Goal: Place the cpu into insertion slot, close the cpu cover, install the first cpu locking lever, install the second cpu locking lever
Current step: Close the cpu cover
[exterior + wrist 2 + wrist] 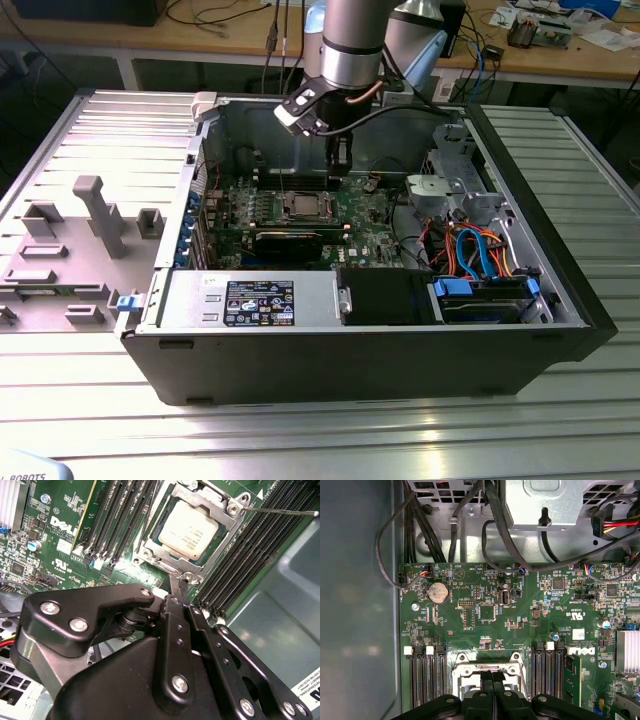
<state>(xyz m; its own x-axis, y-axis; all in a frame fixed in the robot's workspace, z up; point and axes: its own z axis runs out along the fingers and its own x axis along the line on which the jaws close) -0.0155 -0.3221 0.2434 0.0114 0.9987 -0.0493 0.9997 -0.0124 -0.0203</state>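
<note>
Parked by the insertion slot [162, 566], fingers [175, 627] pinched shut on nothing visible

Looks like the cpu [189, 529] lying flat in that slot mid-motherboard [470, 630], with the cpu cover [210, 497] folded down over it. Probably light, stiff and fragile underneath, so better gripped by the edges, never squeezed across the top. Hanging the gripper [340, 158] straight down at about 1 o'clock of the slot in the exterior view, tips just beside a cover corner in the second wrist view. Spotting one thin locking lever [280, 511] poking out free.

The cpu [189, 529] sits framed by the cpu cover [215, 501].
</note>
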